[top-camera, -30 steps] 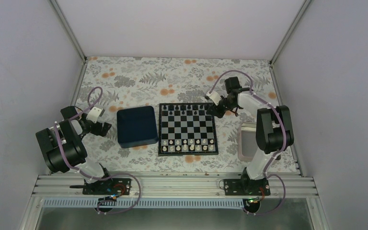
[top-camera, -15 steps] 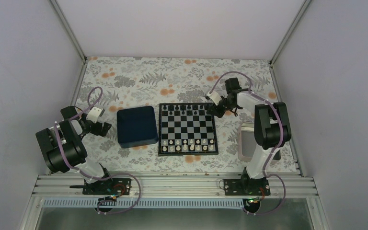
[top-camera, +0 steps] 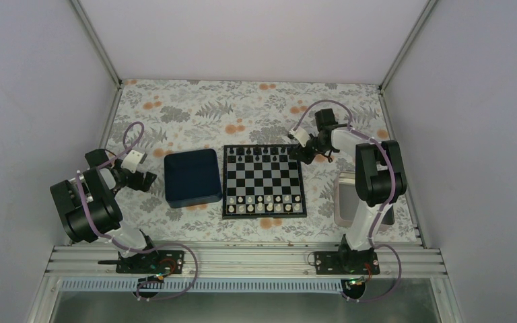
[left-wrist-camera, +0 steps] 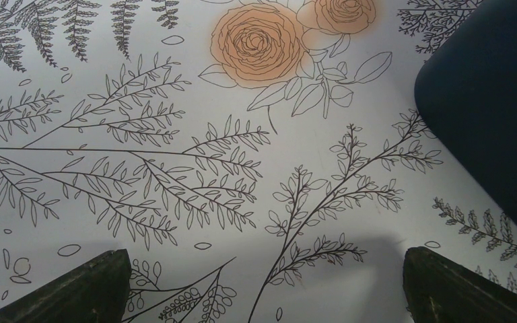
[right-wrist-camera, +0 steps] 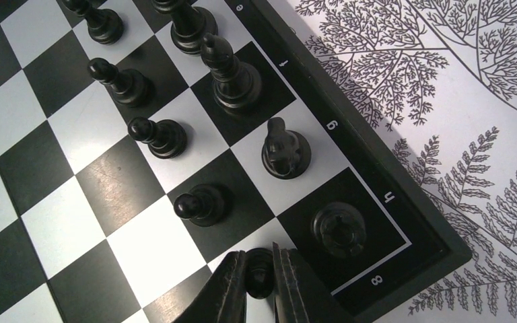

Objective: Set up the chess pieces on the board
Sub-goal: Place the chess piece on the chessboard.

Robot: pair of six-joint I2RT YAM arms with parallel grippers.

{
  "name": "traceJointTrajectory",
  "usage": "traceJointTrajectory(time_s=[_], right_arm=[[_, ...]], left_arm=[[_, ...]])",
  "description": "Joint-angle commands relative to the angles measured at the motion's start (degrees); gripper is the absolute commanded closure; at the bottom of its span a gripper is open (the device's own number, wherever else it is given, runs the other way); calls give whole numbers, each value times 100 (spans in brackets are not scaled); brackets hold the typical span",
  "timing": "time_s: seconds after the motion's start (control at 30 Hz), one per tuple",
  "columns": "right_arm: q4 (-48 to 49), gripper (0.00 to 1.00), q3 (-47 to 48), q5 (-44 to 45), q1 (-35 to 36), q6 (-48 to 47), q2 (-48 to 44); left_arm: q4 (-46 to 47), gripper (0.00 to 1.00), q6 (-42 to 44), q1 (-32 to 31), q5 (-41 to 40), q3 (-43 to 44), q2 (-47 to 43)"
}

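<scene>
1. My right gripper [right-wrist-camera: 258, 259] works in a crowd at the far right corner of the board [top-camera: 262, 182]. The rook [right-wrist-camera: 338, 229] stands on the corner square just beside my fingers [right-wrist-camera: 232, 289]. The knight [right-wrist-camera: 285, 151] is next along the edge row, and the nearest free pawn [right-wrist-camera: 200, 204] is on the dark square to the other side. Off the board lie the flowered cloth [right-wrist-camera: 458, 101], a dark blue tray [top-camera: 190, 176] just beside the board's left edge, and a silver tray [top-camera: 342, 202] partly hidden behind my right arm.

2. The overhead view gives the whole layout. The black chess pieces [top-camera: 264, 151] fill the far two rows and the white pieces [top-camera: 262, 205] the near two, but the grip is too small to read there. The right wrist view shows it plainly. The left wrist view shows only cloth and one corner of the blue tray (no board at all).

3. My right gripper is closed on a black pawn [right-wrist-camera: 259, 274], pinched between both fingers. It sits over the light square in front of the rook, and I cannot tell whether its base touches the square. My left gripper [left-wrist-camera: 269, 289] is spread wide and holds nothing. It hangs over the cloth left of the blue tray, well apart from the board.
</scene>
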Motion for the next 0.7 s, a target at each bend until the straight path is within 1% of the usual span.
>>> traceJointTrajectory(time_s=[0.0,0.37,0.67], right_arm=[[4,88,115,58,-56,-71,66],[-125,89,14,130,-58,-137,-159],[-174,86,-12,112,-56,-152,-198]], left_arm=[[-20,0,36,37,93,-49,-30],[-38,0,52,36,110,-46,-49],[-42,0,45,35,108,-46,-64]])
